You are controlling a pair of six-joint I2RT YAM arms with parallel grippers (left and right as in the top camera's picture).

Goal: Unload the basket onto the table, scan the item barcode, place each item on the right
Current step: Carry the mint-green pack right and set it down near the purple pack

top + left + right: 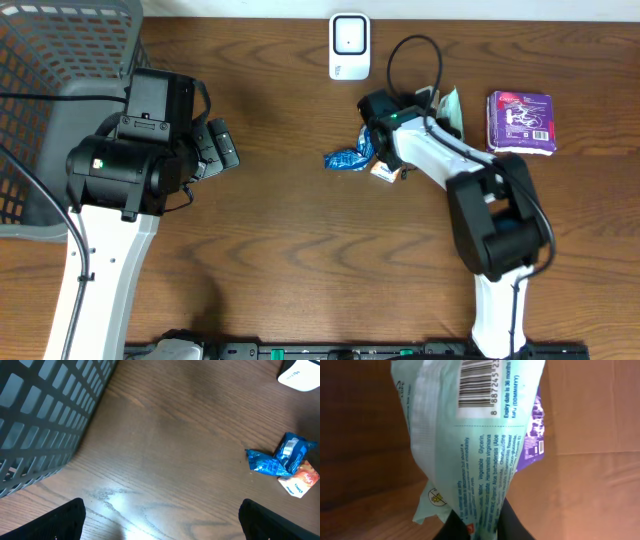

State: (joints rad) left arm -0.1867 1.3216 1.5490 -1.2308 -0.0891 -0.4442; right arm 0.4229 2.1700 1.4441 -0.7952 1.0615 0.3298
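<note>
My right gripper (438, 113) (482, 529) is shut on the lower edge of a pale green wipes pack (450, 102) (475, 440), held just off the table at the back right. The pack's barcode (477, 385) faces the right wrist camera. The white scanner (349, 45) (300, 375) stands at the table's far edge, left of the pack. My left gripper (215, 150) (162, 527) hangs open over bare wood at the left, nothing between its black fingertips (65, 520).
A blue wrapper (350, 158) (280, 457) and an orange sachet (383, 172) (300, 480) lie mid-table under the right arm's wrist. A purple pack (520, 122) (536, 430) sits at the far right. A grey basket (50, 90) (45, 415) fills the left corner.
</note>
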